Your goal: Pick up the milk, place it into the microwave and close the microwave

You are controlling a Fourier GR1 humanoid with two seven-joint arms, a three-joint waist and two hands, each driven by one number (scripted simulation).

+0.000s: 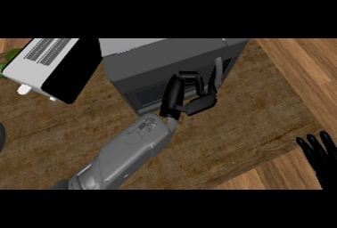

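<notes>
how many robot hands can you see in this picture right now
2. The left hand is up at the closed front of the microwave, near the middle of the view. The right hand rests open at the lower right edge, fingers up.

Microwave stands at the rear centre of the counter, its door shut. Left hand lies against the microwave front; right hand at the right edge
</notes>
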